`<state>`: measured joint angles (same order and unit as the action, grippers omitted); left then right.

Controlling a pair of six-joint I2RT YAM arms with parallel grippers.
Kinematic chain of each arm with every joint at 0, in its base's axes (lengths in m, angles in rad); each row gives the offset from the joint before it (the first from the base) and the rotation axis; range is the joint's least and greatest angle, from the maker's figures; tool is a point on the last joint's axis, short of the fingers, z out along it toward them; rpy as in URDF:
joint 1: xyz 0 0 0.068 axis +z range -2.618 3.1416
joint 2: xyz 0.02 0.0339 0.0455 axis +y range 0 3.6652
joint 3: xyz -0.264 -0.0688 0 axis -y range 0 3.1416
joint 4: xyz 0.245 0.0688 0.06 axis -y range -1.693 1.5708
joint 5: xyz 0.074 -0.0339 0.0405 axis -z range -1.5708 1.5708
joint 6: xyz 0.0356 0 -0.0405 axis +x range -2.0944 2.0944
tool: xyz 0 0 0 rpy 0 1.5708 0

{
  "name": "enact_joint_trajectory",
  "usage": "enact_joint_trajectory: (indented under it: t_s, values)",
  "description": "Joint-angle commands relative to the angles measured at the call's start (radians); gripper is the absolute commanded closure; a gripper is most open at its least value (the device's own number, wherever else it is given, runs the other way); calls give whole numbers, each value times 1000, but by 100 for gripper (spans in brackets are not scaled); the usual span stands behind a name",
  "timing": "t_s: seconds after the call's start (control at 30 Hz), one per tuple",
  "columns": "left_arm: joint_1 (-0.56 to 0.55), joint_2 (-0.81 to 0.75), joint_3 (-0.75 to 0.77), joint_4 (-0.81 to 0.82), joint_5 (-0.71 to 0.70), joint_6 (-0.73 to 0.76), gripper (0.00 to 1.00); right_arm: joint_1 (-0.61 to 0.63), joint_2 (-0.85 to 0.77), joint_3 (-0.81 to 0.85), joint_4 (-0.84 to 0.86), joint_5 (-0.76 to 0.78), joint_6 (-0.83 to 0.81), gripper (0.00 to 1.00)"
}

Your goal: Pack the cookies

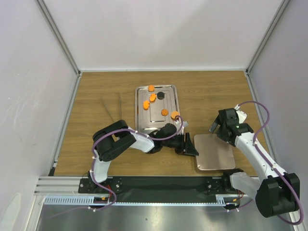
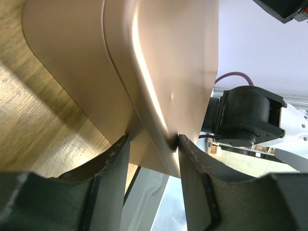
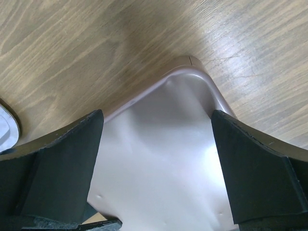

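Note:
Several orange cookies (image 1: 152,97) and one black cookie (image 1: 160,96) lie on a metal tray (image 1: 169,89) at the table's middle. A pinkish-beige box lid (image 1: 214,153) lies near the front right. My left gripper (image 1: 189,148) is partly open at the lid's left edge. In the left wrist view the lid's rim (image 2: 144,72) sits between my left gripper's (image 2: 154,144) fingers. My right gripper (image 1: 217,127) is open, hovering over the lid's far edge. In the right wrist view the lid's rounded corner (image 3: 159,159) shows between my right gripper's (image 3: 156,161) spread fingers.
White walls enclose the wooden table on the left, back and right. Two thin dark sticks (image 1: 111,109) lie left of the tray. The arm bases and a metal rail (image 1: 159,185) run along the front edge.

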<state>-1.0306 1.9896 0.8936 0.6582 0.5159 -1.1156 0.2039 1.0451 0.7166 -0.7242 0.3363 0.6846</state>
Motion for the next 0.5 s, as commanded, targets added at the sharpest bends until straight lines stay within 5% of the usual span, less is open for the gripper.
enact_joint_trajectory:
  t_s: [0.0,0.27,0.47]
  values:
    - [-11,5,27,1,-17,37,54,2,16,12,23,-13,30,0]
    - [-9,-31,36,-51,-16,59,53,-86,-2,56,17,-86,-37,0]
    - [12,-107,57,-109,-31,102,41,-158,-7,104,15,-143,-85,0]
